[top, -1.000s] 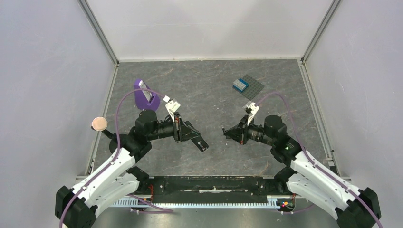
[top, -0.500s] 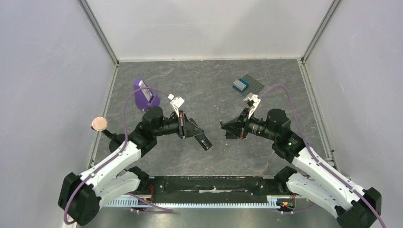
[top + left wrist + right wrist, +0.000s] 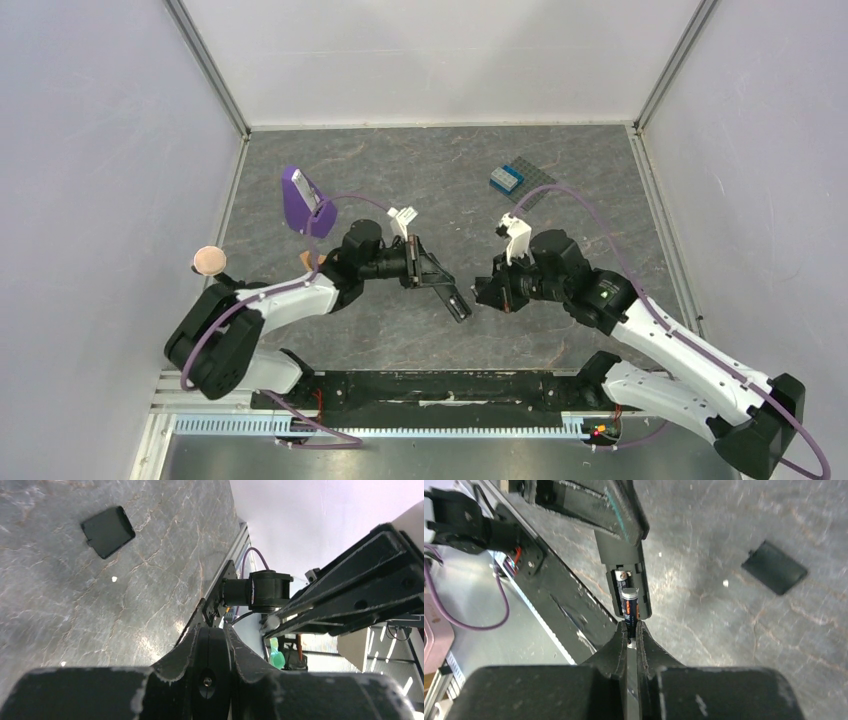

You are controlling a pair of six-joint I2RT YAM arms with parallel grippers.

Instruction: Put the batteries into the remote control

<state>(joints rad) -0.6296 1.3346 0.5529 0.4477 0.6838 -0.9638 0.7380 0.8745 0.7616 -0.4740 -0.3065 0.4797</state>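
My left gripper (image 3: 428,274) is shut on the black remote control (image 3: 452,298) and holds it above the table, its free end pointing at the right gripper. In the left wrist view the remote (image 3: 212,655) fills the gap between the fingers. My right gripper (image 3: 487,294) is shut on one battery (image 3: 629,609), a dark cylinder with an orange label. The battery is just outside the remote's (image 3: 623,555) open compartment (image 3: 626,582), its near end still between my fingertips. The other battery lies in the compartment.
The remote's loose black battery cover (image 3: 774,567) lies flat on the table, also in the left wrist view (image 3: 108,531). A purple holder (image 3: 301,200) stands back left, a studded baseplate with a blue brick (image 3: 523,180) back right, and an orange-brown disc (image 3: 208,260) at the left edge.
Both arms have moved toward the middle. The left has carried the remote to the right and the right has brought the battery to the remote's free end.
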